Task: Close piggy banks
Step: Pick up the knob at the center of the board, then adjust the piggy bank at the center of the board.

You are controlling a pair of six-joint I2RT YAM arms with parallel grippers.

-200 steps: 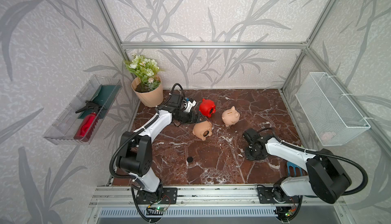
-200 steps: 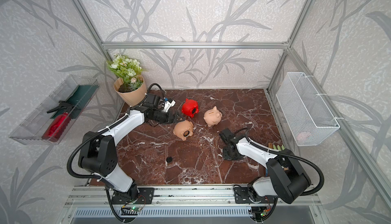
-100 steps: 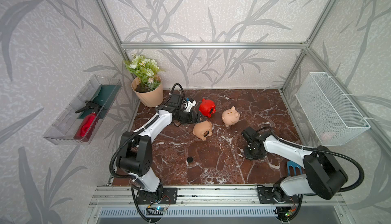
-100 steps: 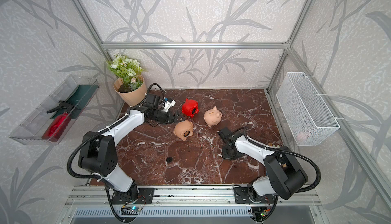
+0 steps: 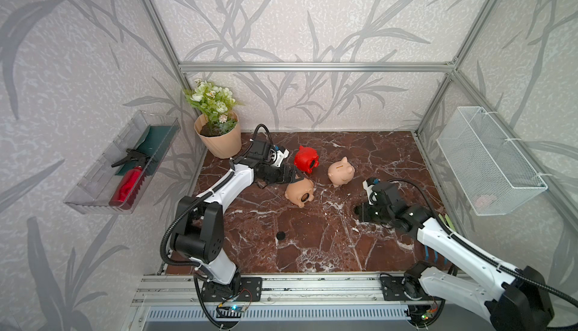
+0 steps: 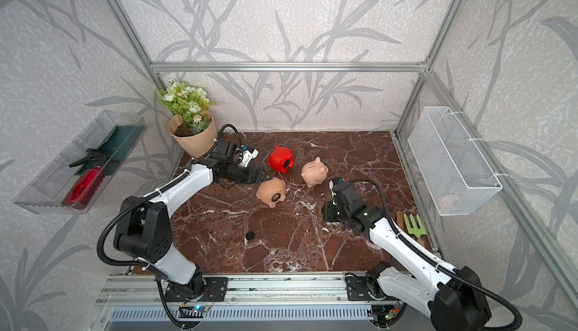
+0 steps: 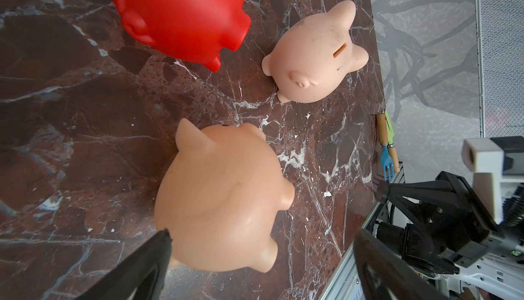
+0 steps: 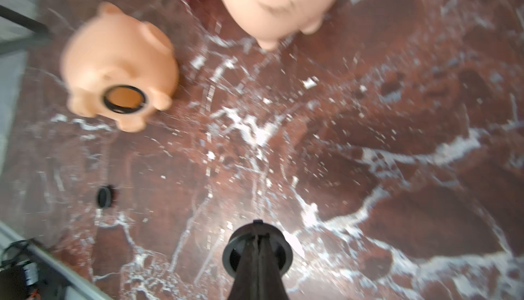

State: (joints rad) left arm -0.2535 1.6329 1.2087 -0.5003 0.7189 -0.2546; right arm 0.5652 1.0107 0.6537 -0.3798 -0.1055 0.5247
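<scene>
The right tool [image 8: 257, 234] is clenched, and its tips appear to pinch a black plug [image 8: 232, 251] by the edge. It sits low over the counter [image 5: 316, 248], at about 4 o'clock from the counter's middle. That wrist view is blurred, so I cannot tell how squarely the plug sits. A loose plug [image 5: 281, 235] lies flat at 8 o'clock from this tool, well apart from everything.

At 10 o'clock lies the side pig [image 5: 299, 192], tipped over. Its belly hole is open, ringed in black, and turned toward the right tool. The left tool [image 7: 262, 233] is released, with its jaws spread on either side of this pig's back. Whether a tip touches the pig I cannot tell.

The upright pig [image 5: 341, 172] stands on its feet at 11 o'clock from the right tool, slot up and belly hidden. The red pig [image 5: 306, 163] lies at 12 o'clock from the side pig, just beside it. A dark round spot shows on it, but I cannot say whether that is a plug or an open hole.

As I judge the risks, the edge pinch may let the plug twist or drop when it meets the hole. The side pig is round and unclamped, so a push would roll or slide it into the red pig unless the left tool closes first. A tilted plug would jam on the rim instead of seating.
</scene>
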